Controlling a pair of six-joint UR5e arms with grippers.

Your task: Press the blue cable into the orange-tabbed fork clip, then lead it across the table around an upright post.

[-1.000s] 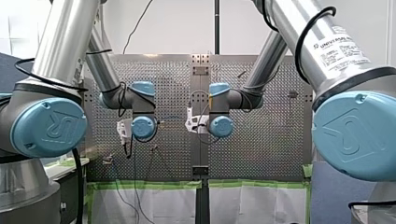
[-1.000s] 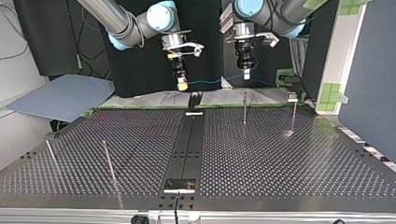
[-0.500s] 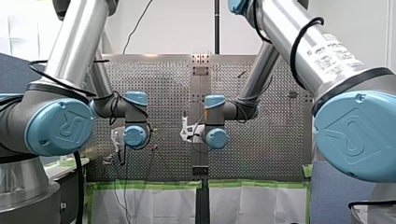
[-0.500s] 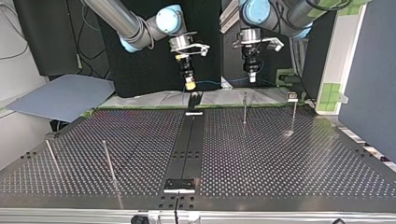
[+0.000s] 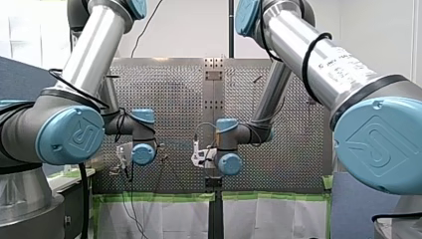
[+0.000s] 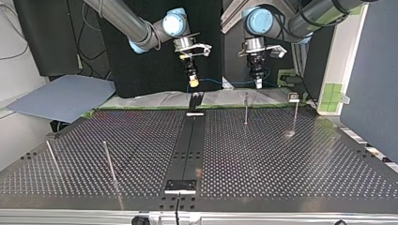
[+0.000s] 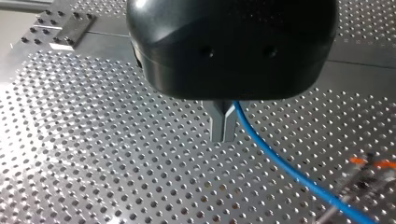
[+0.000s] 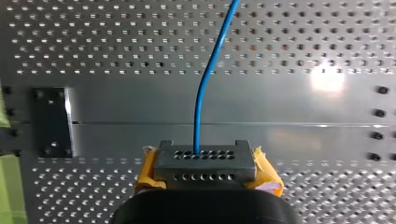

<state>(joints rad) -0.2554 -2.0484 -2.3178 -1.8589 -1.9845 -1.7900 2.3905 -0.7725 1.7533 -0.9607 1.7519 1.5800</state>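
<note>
Though arm lettering (image 5: 348, 65) blurs — right hand (image 8: 205, 161) clamps blue cable (image 8: 201, 93).

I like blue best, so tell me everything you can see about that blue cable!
The blue cable is thin, smooth and round, like plastic-coated wire. It hangs above the perforated table, strung between the two grippers. My right gripper pinches it between yellow pads, and it curves away ahead. My left gripper is shut on another part; from there it slopes down toward the orange-tabbed clip, too blurred to tell whether they touch.
</note>
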